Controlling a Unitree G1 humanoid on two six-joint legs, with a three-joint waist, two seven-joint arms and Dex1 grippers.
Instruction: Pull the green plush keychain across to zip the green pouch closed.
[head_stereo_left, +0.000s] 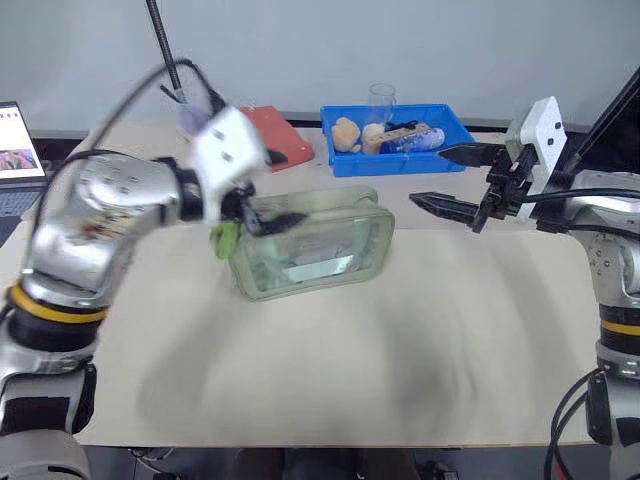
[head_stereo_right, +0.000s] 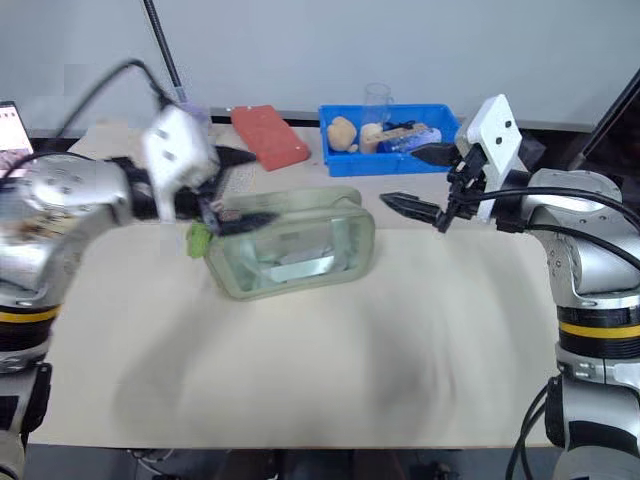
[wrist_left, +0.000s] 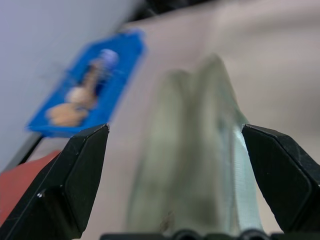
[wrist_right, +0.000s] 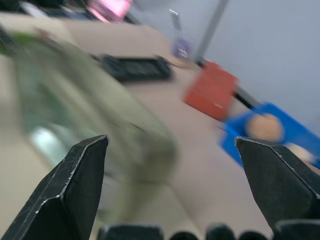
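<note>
Keychain (head_stereo_left: 224, 239) hangs at pouch's (head_stereo_left: 315, 245) left end, frame centre-left; left hand (head_stereo_left: 262, 218) spread, right beside it. Right hand (head_stereo_left: 450, 180) spread, well off pouch's right end.

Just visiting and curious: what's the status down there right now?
Both end effectors open, holding nothing: left at the green pouch by the green plush keychain, right off its far end. Nothing between them.
</note>
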